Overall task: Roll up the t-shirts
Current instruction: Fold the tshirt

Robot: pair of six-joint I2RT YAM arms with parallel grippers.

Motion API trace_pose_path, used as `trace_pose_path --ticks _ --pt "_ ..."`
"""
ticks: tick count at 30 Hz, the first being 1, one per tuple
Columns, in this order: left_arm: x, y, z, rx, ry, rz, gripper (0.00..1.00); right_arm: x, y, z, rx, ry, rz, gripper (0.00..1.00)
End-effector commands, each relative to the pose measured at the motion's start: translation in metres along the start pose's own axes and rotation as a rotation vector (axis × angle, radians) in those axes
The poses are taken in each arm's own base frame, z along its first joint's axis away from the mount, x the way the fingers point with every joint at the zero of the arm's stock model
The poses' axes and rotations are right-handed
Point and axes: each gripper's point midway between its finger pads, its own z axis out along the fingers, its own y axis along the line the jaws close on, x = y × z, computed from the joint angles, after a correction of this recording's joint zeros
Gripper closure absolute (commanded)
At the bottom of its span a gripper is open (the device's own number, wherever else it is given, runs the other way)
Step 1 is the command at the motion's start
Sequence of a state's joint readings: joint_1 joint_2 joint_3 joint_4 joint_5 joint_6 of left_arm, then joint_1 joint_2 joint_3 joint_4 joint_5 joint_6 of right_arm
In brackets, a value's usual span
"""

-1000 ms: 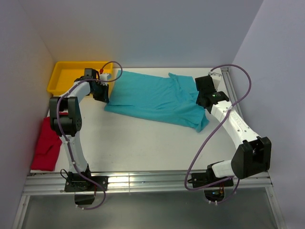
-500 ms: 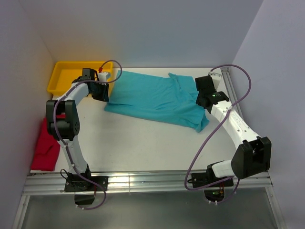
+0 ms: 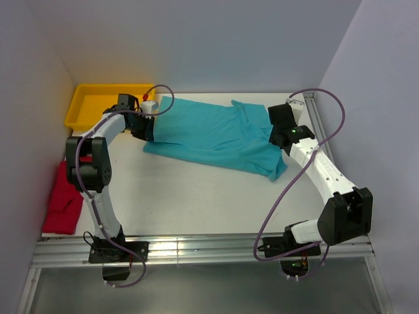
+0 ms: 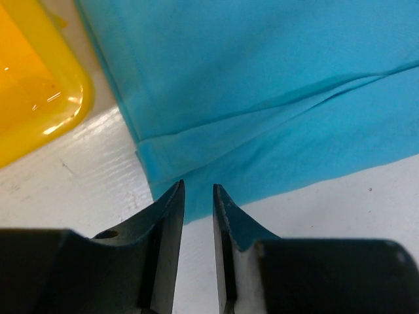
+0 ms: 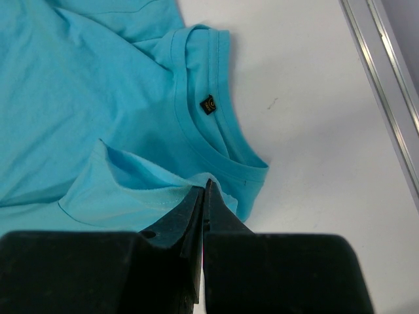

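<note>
The teal t-shirt [image 3: 209, 134] lies spread across the far half of the table, collar to the right. My left gripper [image 3: 145, 129] sits at its left edge. In the left wrist view its jaws [image 4: 198, 188] are open a narrow gap over the shirt's corner [image 4: 262, 78], with the fabric's edge showing between them. My right gripper [image 3: 275, 139] is at the collar end. In the right wrist view it [image 5: 205, 185] is shut on a raised fold of teal fabric [image 5: 98, 85] beside the collar with the dark label [image 5: 207, 104]. The red t-shirt [image 3: 63, 199] lies crumpled at the left table edge.
A yellow tray [image 3: 78, 104] stands in the far left corner, right behind my left gripper, and its rim [image 4: 75, 98] shows in the left wrist view. A metal rail [image 3: 314, 124] runs along the table's right edge. Walls close in the left, back and right.
My left gripper has shifted a little to the right onto the shirt's left edge and its jaws have parted. The right arm and the shirt have stayed put.
</note>
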State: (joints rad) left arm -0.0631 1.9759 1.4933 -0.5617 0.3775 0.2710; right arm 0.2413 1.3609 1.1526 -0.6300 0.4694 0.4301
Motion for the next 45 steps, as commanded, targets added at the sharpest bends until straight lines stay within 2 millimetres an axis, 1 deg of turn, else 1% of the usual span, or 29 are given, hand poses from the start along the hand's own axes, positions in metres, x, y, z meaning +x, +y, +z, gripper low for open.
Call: trace_pose_path --ticks 1,5,11,17,21,26,31,35,38,40,43,45 --pt "-0.011 -0.006 0.006 0.046 -0.003 0.018 0.70 -0.014 0.000 0.000 0.000 -0.037 0.038 1.00" --pt "-0.007 -0.011 0.011 0.064 0.026 0.023 0.74 -0.014 0.000 -0.001 0.002 -0.036 0.037 1.00" --pt "0.000 -0.013 0.011 0.056 0.045 0.043 0.82 -0.015 -0.001 -0.001 0.003 -0.039 0.039 1.00" --pt "0.005 -0.009 0.019 0.036 0.069 0.040 0.83 -0.016 0.001 0.001 -0.004 -0.035 0.039 1.00" --pt "0.000 -0.005 0.024 0.020 0.060 0.031 0.82 -0.019 0.002 0.000 -0.006 -0.038 0.043 1.00" --pt "-0.010 0.003 0.030 -0.007 0.046 0.025 0.76 -0.021 0.006 0.001 -0.012 -0.039 0.042 1.00" --pt "-0.026 0.010 0.030 -0.035 0.013 0.018 0.74 -0.026 0.008 0.000 -0.022 -0.046 0.047 1.00" --pt "-0.035 0.013 0.029 -0.050 -0.007 0.014 0.72 -0.030 0.009 -0.003 -0.030 -0.056 0.051 1.00" --pt "-0.038 0.015 0.030 -0.059 -0.009 0.016 0.72 -0.032 0.009 -0.003 -0.029 -0.065 0.054 1.00" --pt "-0.036 0.017 0.033 -0.064 0.008 0.011 0.72 -0.034 0.010 -0.003 -0.034 -0.068 0.053 1.00" --pt "-0.035 0.018 0.036 -0.068 0.011 0.012 0.72 -0.039 0.014 -0.004 -0.046 -0.077 0.057 1.00" --pt "-0.033 0.017 0.037 -0.065 0.013 0.009 0.72 -0.046 0.016 -0.009 -0.067 -0.106 0.073 1.00"
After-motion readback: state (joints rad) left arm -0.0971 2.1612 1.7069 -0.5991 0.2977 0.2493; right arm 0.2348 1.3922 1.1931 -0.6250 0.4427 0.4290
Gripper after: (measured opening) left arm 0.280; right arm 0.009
